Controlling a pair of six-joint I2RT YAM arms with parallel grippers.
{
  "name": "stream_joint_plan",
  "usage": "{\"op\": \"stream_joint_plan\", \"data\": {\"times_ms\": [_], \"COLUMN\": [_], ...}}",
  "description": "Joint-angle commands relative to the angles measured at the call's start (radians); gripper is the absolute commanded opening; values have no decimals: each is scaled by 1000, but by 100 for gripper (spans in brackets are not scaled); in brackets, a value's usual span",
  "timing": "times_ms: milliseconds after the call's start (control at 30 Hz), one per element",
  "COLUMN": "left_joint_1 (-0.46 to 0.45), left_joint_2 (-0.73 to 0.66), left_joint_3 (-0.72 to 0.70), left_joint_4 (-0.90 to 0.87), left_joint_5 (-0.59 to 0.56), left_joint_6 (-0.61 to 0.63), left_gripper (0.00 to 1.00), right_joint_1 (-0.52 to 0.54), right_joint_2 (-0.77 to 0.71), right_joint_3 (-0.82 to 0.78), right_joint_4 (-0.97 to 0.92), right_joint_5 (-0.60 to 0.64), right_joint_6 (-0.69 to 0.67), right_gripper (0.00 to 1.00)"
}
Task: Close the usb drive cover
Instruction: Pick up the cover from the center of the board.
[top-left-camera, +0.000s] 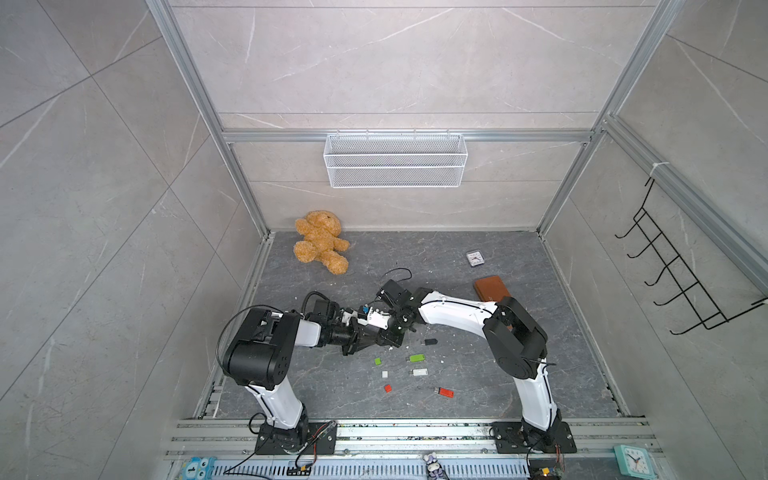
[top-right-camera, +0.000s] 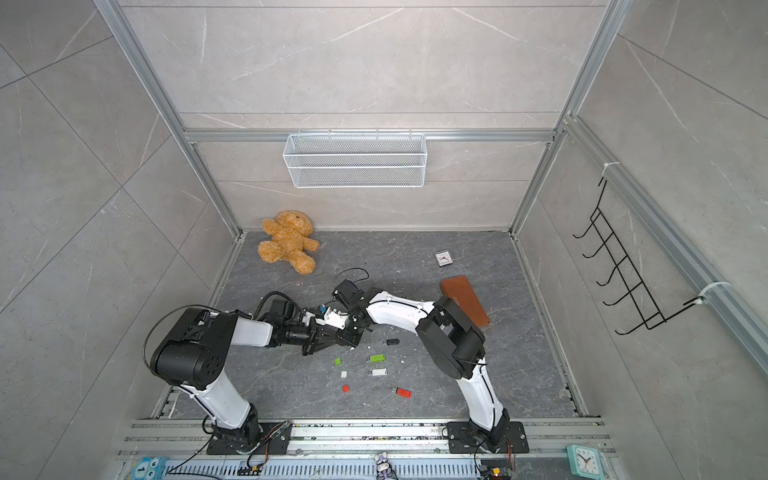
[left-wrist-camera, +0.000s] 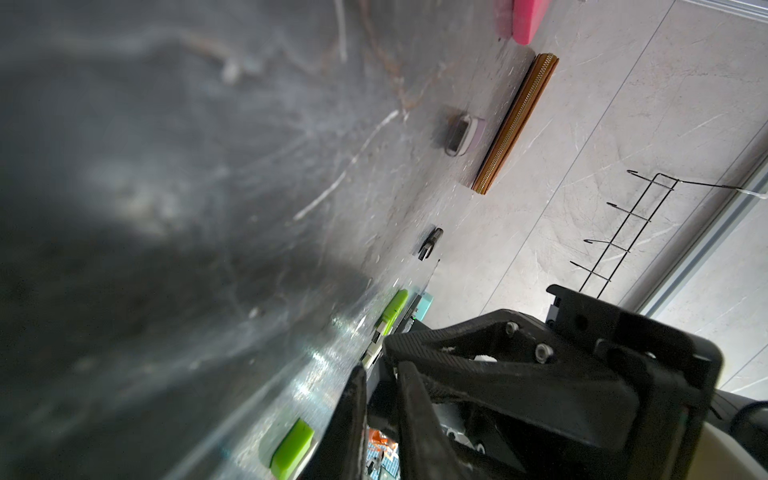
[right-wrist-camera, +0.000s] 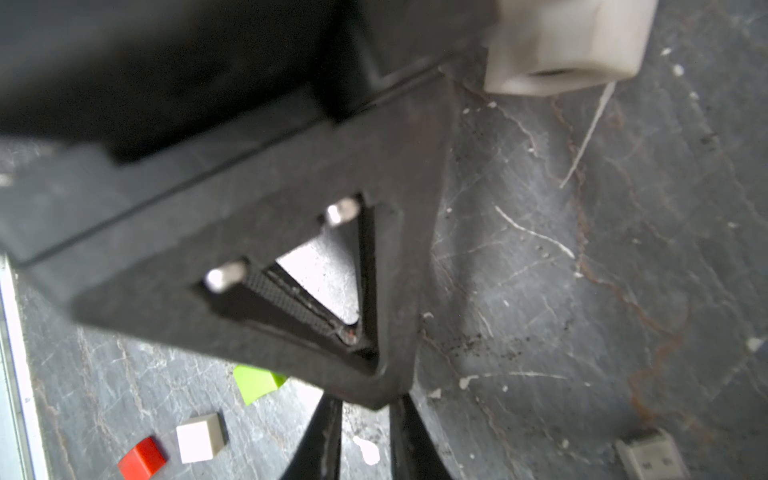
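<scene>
My right fingers (right-wrist-camera: 322, 444) are partly shut; left fingers (left-wrist-camera: 349, 432) meet them tip-to-tip above the desk (top-left-camera: 478, 374). Their grip I can't tell. One bracing, one pressing, I reckon.

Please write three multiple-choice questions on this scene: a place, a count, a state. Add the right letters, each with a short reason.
1. Where does the teddy bear lie? A) in the wire basket B) on the floor by the back wall C) on the brown case
2. How many loose caps lie on the floor? A) one B) three C) six
3. How is the red USB drive? A) plug bare B) capped C) standing on end
Answers: B, it lies in the far left corner; B, green cap, white cap, red cap; A, its metal plug shows.
</scene>
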Motion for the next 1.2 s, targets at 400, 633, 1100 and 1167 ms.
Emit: {"op": "stream_joint_plan", "data": {"times_ms": [400, 633, 1100, 1167], "left_joint_1": [-12, -11, -12, -12], "left_joint_2": [-18, -35, -69, -78], "left_joint_3": [22, 16, 8, 8], "left_joint_4": [17, 1, -9, -11], "left_joint_5": [-28, -46, -67, -69], "left_joint_6": [-4, 11, 10, 10], "left_gripper": [4, 2, 1, 1], "right_joint_1": [6, -17, -107, -132], "right_joint_2": [-8, -28, -241, -251], "right_joint_3": [36, -1, -194, -210], "right_joint_4": [-23, -20, -110, -139], "right_joint_5": [-21, 4, 94, 118], "right_joint_6": [20, 39, -344, -392], "right_gripper": [26, 38, 42, 42]}}
